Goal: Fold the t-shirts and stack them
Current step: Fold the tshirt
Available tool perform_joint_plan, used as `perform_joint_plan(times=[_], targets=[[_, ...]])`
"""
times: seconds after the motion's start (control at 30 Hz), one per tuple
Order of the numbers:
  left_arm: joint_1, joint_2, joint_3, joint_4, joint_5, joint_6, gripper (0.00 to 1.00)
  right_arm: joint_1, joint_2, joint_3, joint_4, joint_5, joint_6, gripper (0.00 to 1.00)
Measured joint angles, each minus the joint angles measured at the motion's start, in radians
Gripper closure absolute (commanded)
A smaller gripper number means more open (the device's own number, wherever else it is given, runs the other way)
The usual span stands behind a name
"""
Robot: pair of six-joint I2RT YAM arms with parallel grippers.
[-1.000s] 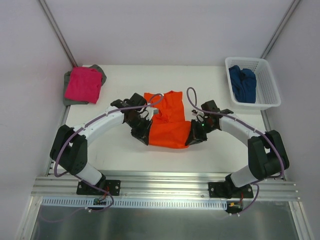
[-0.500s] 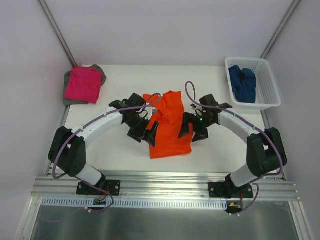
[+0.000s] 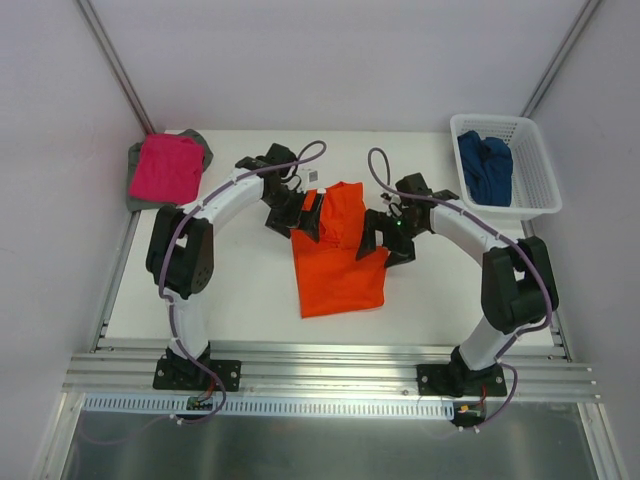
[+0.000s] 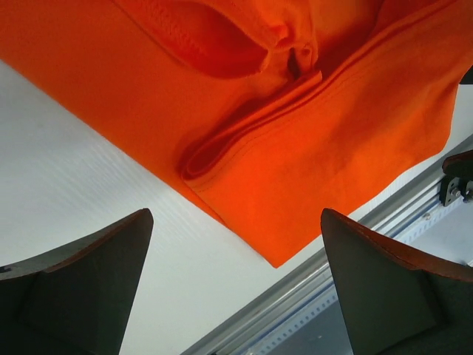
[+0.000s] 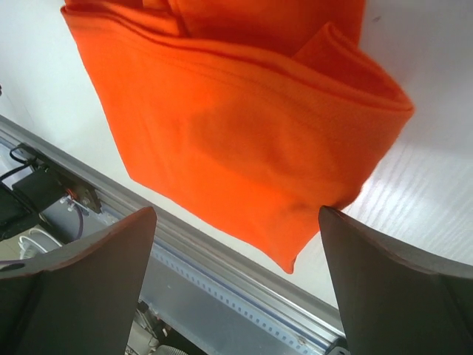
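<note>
Nearest, finding the metal rail (image 3: 330, 362) running along the front edge of the white counter (image 3: 230, 290). Just beyond it, seeing the orange t-shirt (image 3: 338, 270) lying flat on the counter near the middle, folded into a tall narrow shape with its near hem sitting close to the rail. Showing up in the left wrist view as stacked layers with a rolled fold along one edge, and in the right wrist view as a doubled corner resting on the counter.

Farther back, noting the left pincer (image 3: 308, 222) hanging at the left side of the shirt's far end, spread wide and gripping nothing, with bare counter and orange cloth lying between its dark fingers (image 4: 89, 288). Opposite, catching the right pincer (image 3: 380, 247) poised at the shirt's right side, likewise gaping wide and holding nothing.

Farthest off, at the far left corner, spotting the pink t-shirt (image 3: 165, 168) resting folded on top of the grey t-shirt (image 3: 134, 192). At the far right corner, spotting the dark blue t-shirt (image 3: 486, 168) lying crumpled inside the white basket (image 3: 538, 198).
</note>
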Motion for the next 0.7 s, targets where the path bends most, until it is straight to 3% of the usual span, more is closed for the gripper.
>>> perform_joint_plan(times=[0.63,0.7], targets=[[-0.001,0.024,0.061,-0.023,0.005,0.000,0.01,-0.059,0.023,0.008,-0.013,0.052,-0.026,0.01],[-0.001,0.024,0.059,-0.023,0.004,0.000,0.01,-0.059,0.049,0.011,-0.004,0.047,-0.027,0.14]])
